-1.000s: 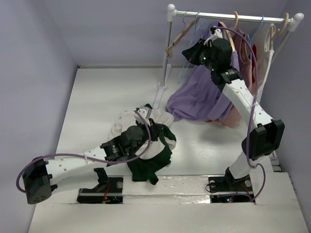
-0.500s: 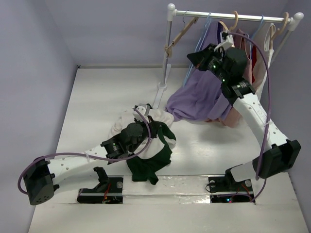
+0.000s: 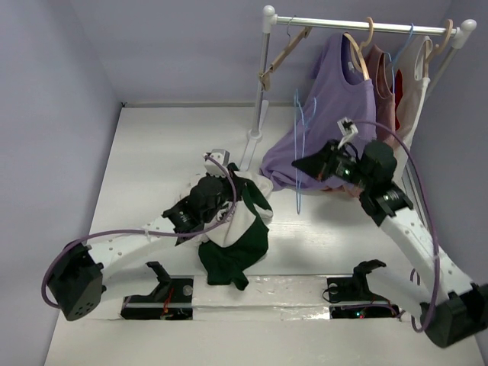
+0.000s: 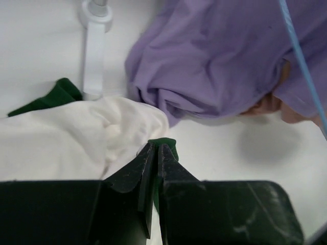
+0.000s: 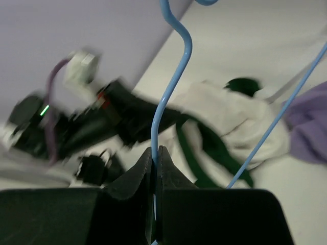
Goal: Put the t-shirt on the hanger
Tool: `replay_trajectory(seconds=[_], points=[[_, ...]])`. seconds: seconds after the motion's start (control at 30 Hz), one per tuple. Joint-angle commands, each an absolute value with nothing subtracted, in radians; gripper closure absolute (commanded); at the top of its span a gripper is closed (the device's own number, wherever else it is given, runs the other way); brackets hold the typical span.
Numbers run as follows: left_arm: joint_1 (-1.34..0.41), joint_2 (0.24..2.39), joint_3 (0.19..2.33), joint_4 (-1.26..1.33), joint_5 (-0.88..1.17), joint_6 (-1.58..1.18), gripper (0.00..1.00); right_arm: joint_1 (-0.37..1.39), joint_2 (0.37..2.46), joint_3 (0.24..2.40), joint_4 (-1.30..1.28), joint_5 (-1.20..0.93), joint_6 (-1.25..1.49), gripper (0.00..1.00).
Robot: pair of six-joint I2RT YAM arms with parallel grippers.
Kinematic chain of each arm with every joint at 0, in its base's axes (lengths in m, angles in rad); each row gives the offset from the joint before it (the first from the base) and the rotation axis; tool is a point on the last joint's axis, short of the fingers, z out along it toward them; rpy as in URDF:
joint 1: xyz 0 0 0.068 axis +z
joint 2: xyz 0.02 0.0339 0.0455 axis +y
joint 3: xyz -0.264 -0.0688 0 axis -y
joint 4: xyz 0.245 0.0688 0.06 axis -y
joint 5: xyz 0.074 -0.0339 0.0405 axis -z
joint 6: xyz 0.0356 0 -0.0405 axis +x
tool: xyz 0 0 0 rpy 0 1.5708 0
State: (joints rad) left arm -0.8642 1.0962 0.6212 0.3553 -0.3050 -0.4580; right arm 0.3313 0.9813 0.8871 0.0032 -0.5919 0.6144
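Lower centre of the top view: the t-shirt (image 3: 238, 226) heaped on the white table (image 3: 152, 152), cream body bunched uppermost, a dark green sleeve trailing toward the bottom edge. Pinched at a green-edged fold by the left gripper (image 4: 156, 148), fingers pressed together with the cloth between their tips. Just right of centre: the hanger (image 3: 297, 187), off the rail (image 3: 358, 27) and in the air, edge-on and upright, in front of the low hem of the lavender t-shirt (image 3: 335, 99). Clamped by the right gripper (image 5: 155, 149), fingers closed tight on the thin blue wire below the hook, which curls up to the top centre of the right wrist view. Hanger and t-shirt near each other, not touching.
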Motion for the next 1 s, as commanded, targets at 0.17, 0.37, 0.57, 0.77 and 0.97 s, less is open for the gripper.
replay_trajectory(seconds=[0.17,0.37,0.57,0.77,0.97], points=[[-0.721,1.177,0.718,0.469,-0.195,-0.443,1.00,0.356,0.585,0.678,-0.124,-1.047,0.658,1.00],[-0.646,1.206,0.764,0.479,-0.118,-0.411,1.00,0.356,0.454,0.606,-0.144,-1.212,0.721,1.00],[-0.609,1.198,0.790,0.480,-0.064,-0.405,1.00,0.356,0.454,0.609,-0.235,-1.243,0.655,1.00],[-0.609,1.169,0.785,0.472,-0.043,-0.405,1.00,0.356,0.483,0.604,-0.227,-1.221,0.643,1.00],[-0.609,1.132,0.759,0.489,-0.005,-0.419,1.00,0.365,0.532,0.598,-0.195,-1.190,0.655,1.00]])
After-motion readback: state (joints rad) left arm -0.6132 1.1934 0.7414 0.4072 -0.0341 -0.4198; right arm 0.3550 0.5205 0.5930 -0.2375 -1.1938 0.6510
